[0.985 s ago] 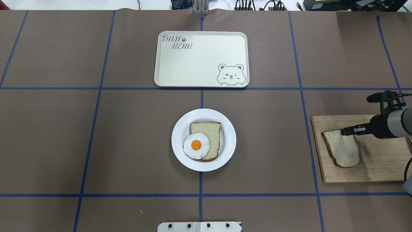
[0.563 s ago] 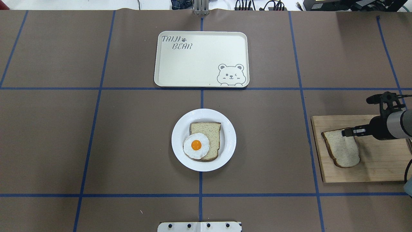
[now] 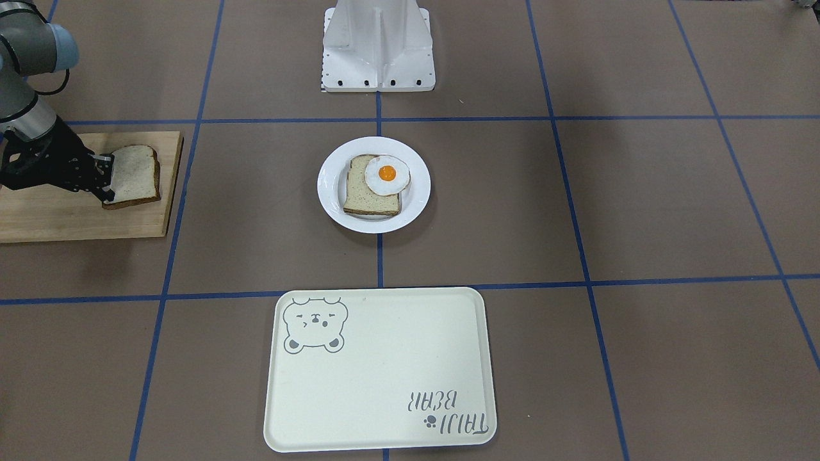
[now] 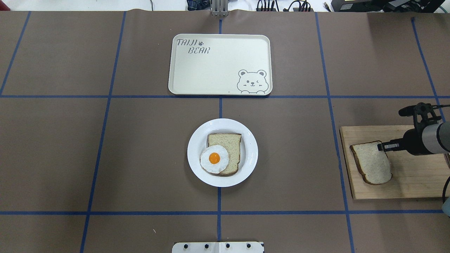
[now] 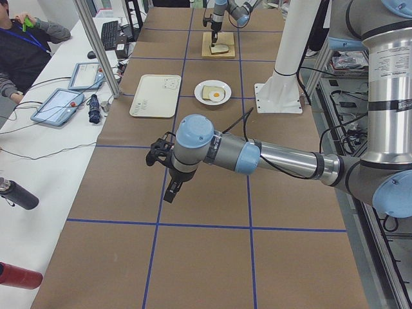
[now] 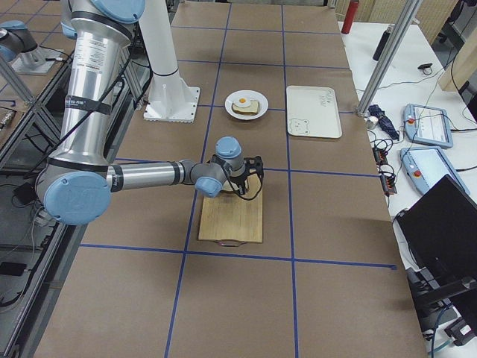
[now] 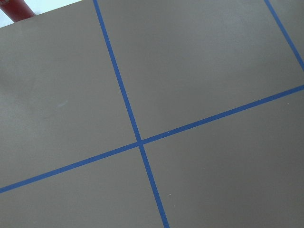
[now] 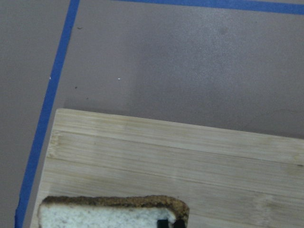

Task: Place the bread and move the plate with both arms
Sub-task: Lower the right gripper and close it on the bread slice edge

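Left gripper: hangs over a blue tape cross on the tabletop, well apart from the food; you can't tell how its jaws stand.
Plate: at the tabletop's centre, carrying a squarer slice and a fried egg.
Tray: beyond the plate, not touching it.
Bread: on the wooden board, robot's right.
Right gripper: jaws pinched on the bread's corner crust.

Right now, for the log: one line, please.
right fingers at bread corner | bread on board | plate untouched | left arm far off
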`<control>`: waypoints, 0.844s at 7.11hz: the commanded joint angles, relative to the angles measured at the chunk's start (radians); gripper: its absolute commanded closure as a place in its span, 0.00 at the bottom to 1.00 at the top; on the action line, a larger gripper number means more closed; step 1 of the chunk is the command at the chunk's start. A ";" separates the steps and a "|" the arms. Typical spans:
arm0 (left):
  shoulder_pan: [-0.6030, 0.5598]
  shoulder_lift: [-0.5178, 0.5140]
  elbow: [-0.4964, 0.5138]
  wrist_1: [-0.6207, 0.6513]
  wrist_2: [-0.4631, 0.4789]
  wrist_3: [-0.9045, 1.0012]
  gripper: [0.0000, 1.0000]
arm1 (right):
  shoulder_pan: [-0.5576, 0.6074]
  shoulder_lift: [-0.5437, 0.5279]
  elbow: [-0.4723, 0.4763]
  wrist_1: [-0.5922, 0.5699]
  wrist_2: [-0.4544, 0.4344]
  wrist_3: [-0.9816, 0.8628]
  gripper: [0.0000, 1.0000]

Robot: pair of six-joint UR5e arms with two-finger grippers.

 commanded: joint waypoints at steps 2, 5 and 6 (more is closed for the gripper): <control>0.000 0.000 -0.002 0.000 0.001 -0.002 0.02 | 0.102 -0.018 0.018 0.006 0.159 -0.043 1.00; 0.000 0.000 -0.008 0.000 0.000 -0.003 0.02 | 0.242 -0.017 0.021 0.041 0.357 -0.094 1.00; 0.000 0.000 -0.011 0.000 0.000 -0.005 0.02 | 0.303 -0.003 0.021 0.046 0.462 -0.094 1.00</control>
